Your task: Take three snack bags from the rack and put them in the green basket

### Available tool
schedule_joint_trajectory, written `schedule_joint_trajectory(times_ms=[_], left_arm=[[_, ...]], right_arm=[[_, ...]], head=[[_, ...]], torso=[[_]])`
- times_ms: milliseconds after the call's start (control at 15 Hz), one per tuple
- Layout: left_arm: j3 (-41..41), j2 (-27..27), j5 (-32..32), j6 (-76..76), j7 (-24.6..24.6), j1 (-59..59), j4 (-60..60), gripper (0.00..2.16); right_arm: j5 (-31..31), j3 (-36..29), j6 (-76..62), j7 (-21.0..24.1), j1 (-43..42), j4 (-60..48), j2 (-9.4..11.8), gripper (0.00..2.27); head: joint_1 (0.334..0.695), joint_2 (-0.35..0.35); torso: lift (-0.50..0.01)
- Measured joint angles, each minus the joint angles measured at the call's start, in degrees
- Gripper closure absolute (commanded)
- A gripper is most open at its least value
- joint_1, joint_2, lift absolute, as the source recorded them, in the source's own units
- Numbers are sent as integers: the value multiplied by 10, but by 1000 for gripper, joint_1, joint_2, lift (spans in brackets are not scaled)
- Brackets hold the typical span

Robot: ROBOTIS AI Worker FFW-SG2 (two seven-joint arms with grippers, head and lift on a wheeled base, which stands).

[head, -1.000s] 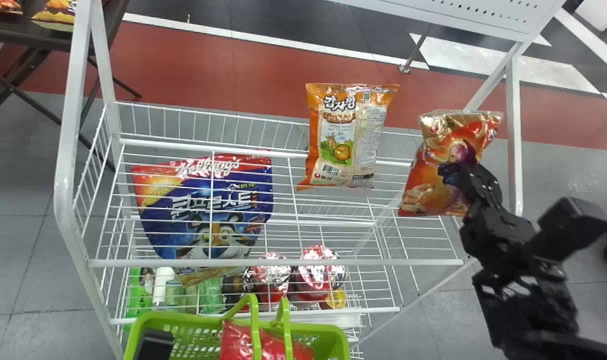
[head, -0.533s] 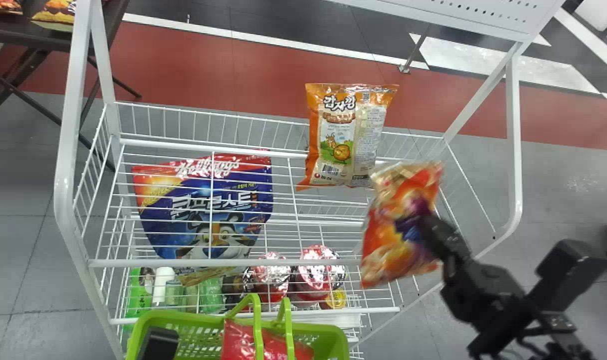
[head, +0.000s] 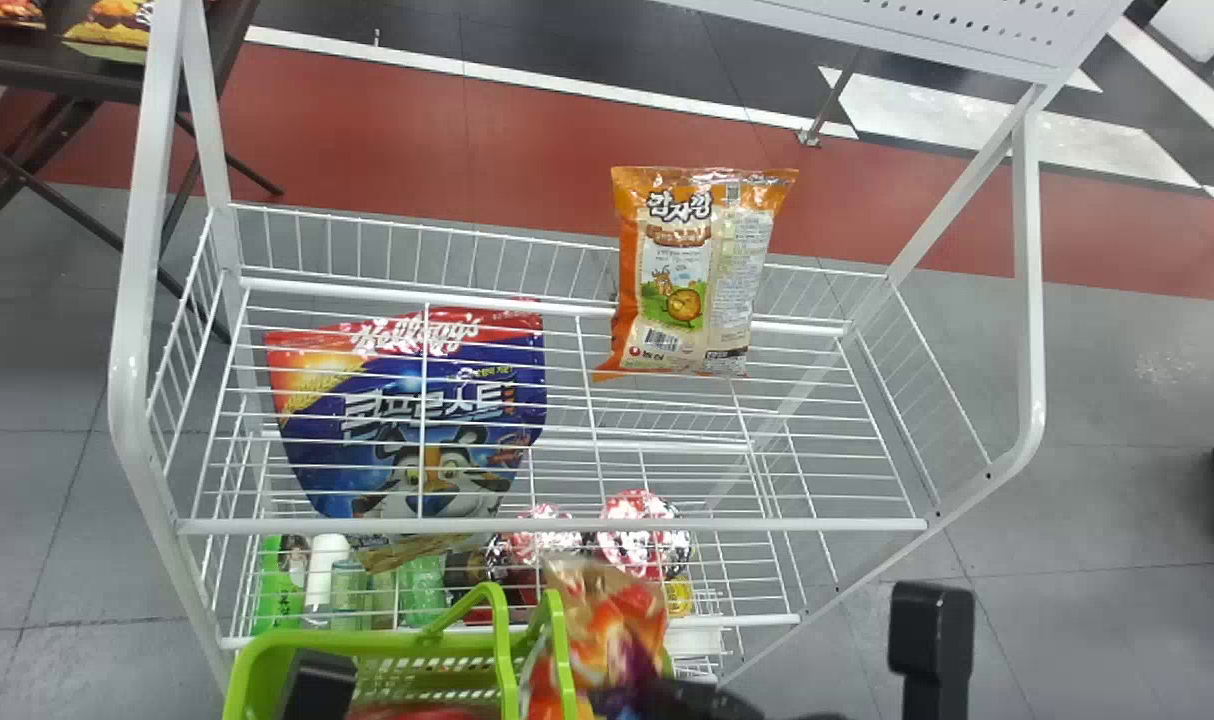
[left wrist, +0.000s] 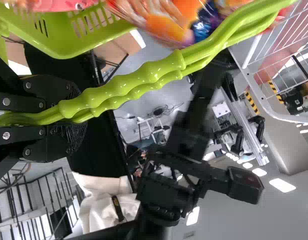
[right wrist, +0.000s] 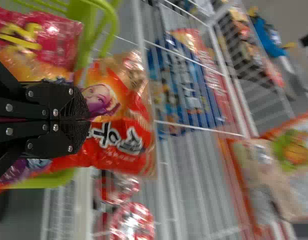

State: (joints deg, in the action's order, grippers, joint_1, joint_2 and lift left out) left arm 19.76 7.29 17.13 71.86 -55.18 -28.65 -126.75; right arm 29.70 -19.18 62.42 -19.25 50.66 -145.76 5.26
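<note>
My right gripper (head: 657, 695), low in the head view, holds an orange-red snack bag (head: 612, 620) over the right part of the green basket (head: 267, 660). In the right wrist view, my right gripper (right wrist: 86, 120) is shut on this bag (right wrist: 121, 122). Part of my left gripper (head: 317, 685) shows at the basket's left side; in the left wrist view, my left gripper (left wrist: 73, 118) is shut on the basket handles (left wrist: 138, 80). A red bag (right wrist: 56, 42) lies in the basket. On the rack (head: 567, 524) are a blue-red bag (head: 417, 420) and an orange-beige bag (head: 682, 280).
Red-lidded cups (head: 642, 535) and green bottles (head: 422, 590) stand on the rack's lower shelf. White posts (head: 1029, 300) frame the rack at both sides. A dark table (head: 97, 85) stands at the far left.
My right gripper has carried the orange-red bag from the rack's right end leftward and toward the robot, to the basket. The basket has shifted slightly left.
</note>
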Motion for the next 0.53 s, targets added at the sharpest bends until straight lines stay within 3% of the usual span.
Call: schedule_joint_trajectory(times_ms=[333, 400, 467, 533], left_arm=[[6, 0, -2, 0, 4, -1, -2, 1548], [7, 0, -2, 0, 4, -3, -4, 1548], [7, 1, -2, 0, 4, -4, -6, 1548], [6, 2, -2, 0, 4, -6, -7, 1548]], right_arm=[[18, 8, 151, -11, 15, -44, 11, 2179], [7, 15, 142, 3, 14, -36, 15, 2027], [-7, 20, 124, 20, 12, -27, 19, 1301], [-17, 22, 106, 29, 11, -19, 22, 49]], head=[[695, -350], [695, -350], [695, -350], [695, -350]], torso=[[-6], [-6], [-6], [-6]])
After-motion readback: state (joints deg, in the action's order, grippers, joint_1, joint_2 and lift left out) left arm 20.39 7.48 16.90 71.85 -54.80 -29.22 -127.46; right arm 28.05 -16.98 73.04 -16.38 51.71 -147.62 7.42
